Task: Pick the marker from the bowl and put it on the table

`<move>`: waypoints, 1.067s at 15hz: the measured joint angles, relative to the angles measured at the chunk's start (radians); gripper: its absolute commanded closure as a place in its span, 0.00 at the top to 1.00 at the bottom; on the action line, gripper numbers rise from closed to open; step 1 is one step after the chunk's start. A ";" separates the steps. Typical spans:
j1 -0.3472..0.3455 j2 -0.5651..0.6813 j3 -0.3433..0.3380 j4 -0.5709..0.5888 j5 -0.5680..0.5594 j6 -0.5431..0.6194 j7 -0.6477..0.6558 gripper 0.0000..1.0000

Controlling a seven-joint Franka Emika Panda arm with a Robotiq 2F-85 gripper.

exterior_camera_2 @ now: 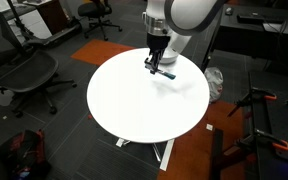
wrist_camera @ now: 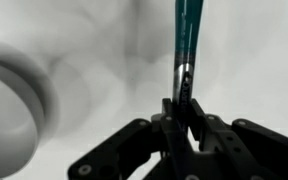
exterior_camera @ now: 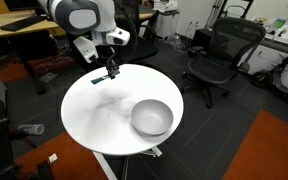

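My gripper [exterior_camera: 111, 70] is shut on the teal-blue marker [wrist_camera: 187, 35], gripping its darker end. It hangs over the far part of the round white table [exterior_camera: 99, 120]. In an exterior view the marker [exterior_camera_2: 165, 72] sticks out sideways from the gripper [exterior_camera_2: 152, 66], above the tabletop [exterior_camera_2: 144, 100]. In the wrist view the gripper [wrist_camera: 182, 105] pinches the marker, which points away over the white surface. The grey-white bowl [exterior_camera: 152, 117] stands empty near the table's front right edge, apart from the gripper. It is a blurred rim at the left of the wrist view [wrist_camera: 9, 100].
A black office chair [exterior_camera: 219, 55] stands behind the table on the right and another one [exterior_camera_2: 24, 70] beside it. Wooden desks [exterior_camera: 29, 30] are at the back. An orange carpet patch [exterior_camera: 274, 150] lies on the dark floor.
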 measured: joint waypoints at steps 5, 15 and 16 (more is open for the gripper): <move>0.053 0.044 0.020 0.000 0.001 0.013 0.026 0.05; 0.077 0.165 0.035 0.022 0.001 0.118 0.028 0.48; 0.077 0.169 0.035 0.026 0.001 0.118 0.028 0.54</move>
